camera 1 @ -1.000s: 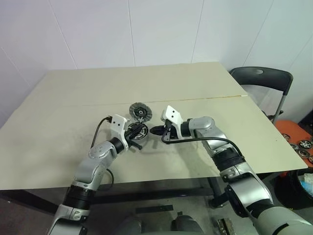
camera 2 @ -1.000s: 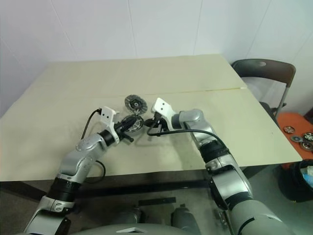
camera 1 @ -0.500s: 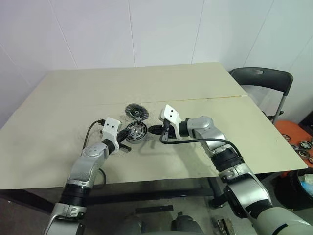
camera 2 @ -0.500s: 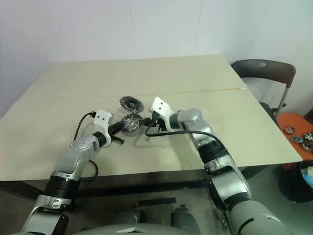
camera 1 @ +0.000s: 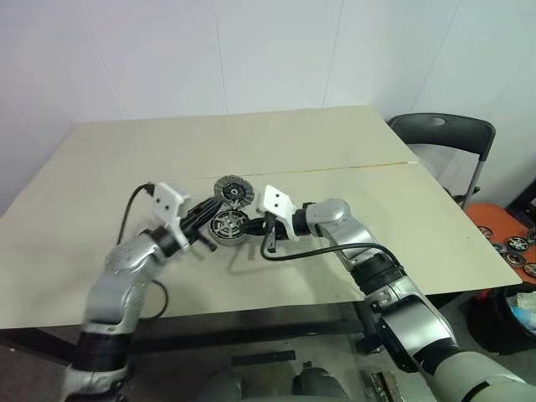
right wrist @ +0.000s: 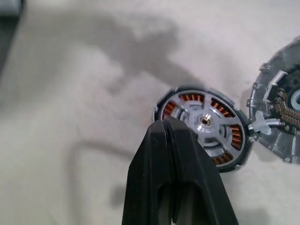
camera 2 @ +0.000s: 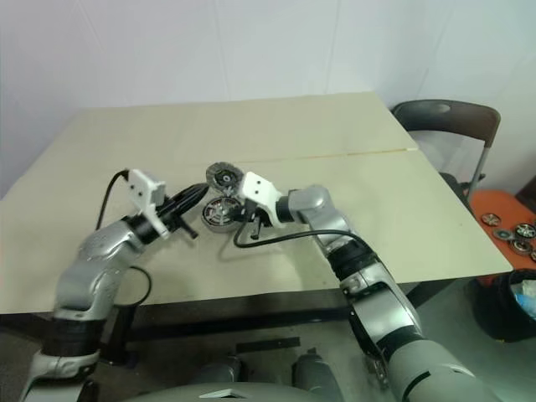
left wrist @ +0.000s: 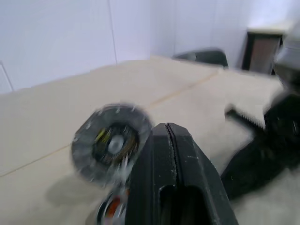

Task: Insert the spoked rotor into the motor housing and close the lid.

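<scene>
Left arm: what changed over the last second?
The left gripper pulled back toward the robot's left and lifted off the housing, fingers shut and empty. The right gripper shifted slightly toward the housing, also shut. Housing, with the rotor seated, and lid stayed on the table.

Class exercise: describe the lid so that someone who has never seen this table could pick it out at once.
Start at the pale table and find the two round parts near its middle, ahead of the grippers. The lid is the farther one, touching the motor housing. It is a grey ribbed disc with a dark centre, whereas the housing shows coppery windings.
</scene>
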Motion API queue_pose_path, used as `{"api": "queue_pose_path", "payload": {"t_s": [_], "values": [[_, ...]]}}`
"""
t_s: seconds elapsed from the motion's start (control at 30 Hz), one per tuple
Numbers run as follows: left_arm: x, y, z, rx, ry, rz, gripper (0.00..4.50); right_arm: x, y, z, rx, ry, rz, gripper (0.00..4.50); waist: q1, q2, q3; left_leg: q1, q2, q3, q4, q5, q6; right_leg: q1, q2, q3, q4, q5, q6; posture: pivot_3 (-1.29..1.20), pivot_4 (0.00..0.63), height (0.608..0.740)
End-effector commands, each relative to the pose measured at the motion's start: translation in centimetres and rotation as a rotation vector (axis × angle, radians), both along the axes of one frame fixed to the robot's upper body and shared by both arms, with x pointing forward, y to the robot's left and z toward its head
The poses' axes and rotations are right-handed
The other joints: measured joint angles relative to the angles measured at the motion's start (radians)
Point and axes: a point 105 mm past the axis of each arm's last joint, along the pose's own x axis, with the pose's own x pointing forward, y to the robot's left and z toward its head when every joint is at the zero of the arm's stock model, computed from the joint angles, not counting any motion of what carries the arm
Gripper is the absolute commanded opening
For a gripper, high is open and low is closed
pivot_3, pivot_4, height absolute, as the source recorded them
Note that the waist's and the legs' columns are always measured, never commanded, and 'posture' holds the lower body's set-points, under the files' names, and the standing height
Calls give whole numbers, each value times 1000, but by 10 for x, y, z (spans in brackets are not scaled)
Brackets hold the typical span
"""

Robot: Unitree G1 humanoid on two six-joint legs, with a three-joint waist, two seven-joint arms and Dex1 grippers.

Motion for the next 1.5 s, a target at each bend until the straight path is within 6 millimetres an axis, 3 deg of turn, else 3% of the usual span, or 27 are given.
{"api": "queue_pose_path", "payload": {"t_s": [0.03, 0.17, 0.27, 0.33, 0.6, 1.1, 1.2, 1.43, 1.5], "values": [[-14, 17, 11, 49, -52, -6, 23, 3, 8, 13, -48, -96, 56, 0, -3, 0, 0, 0, 0, 0, 0, 0, 0, 0, 0, 0, 0, 0, 0, 0, 0, 740], [-32, 48, -2, 111, -8, 58, 23, 5, 14, 13, -148, -163, 125, 0, -3, 1, 0, 0, 0, 0, 0, 0, 0, 0, 0, 0, 0, 0, 0, 0, 0, 740], [-41, 58, -2, 115, -6, 92, 4, 9, 16, 12, -217, -204, 157, 183, -4, 1, 1, 0, 0, 0, 0, 0, 0, 0, 0, 0, 0, 0, 0, 0, 0, 740], [-45, 58, -3, 113, -4, 95, 0, 11, 18, 11, -257, -233, 180, 591, -2, 1, 1, 0, 0, -1, 0, 0, 0, 0, 0, -1, 0, 0, -1, 0, 0, 740], [-52, 51, -7, 102, 3, 107, 0, 16, 24, 1, -356, -321, 241, 3280, -4, 1, 1, 1, 0, -1, -1, 0, 0, 0, 0, -1, 0, 0, -1, 0, 0, 740], [-46, 50, -26, 77, 14, 107, 0, 34, 18, -17, -418, -403, 125, 3280, -4, 1, 1, 1, 0, -1, -1, 0, 0, 0, 0, 0, 3, 0, -1, 0, 0, 740], [-45, 50, -26, 80, 7, 109, 0, 37, 11, -25, -457, -414, 111, 2671, -4, 1, 1, 1, 0, -1, -1, 0, -1, -1, 0, 0, 4, 0, -1, 0, 0, 740], [-43, 51, -27, 87, 8, 113, 0, 39, 11, -26, -465, -429, 107, 383, -5, 1, 0, 4, 0, 0, -1, 1, -1, 0, 0, 1, 6, -1, -2, 0, 0, 740], [-43, 50, -26, 89, 7, 114, 0, 38, 14, -23, -451, -426, 114, 147, -5, 1, 1, 5, 0, 0, -1, 1, -1, 2, 0, 1, 6, -1, -3, 0, 0, 740]]}}
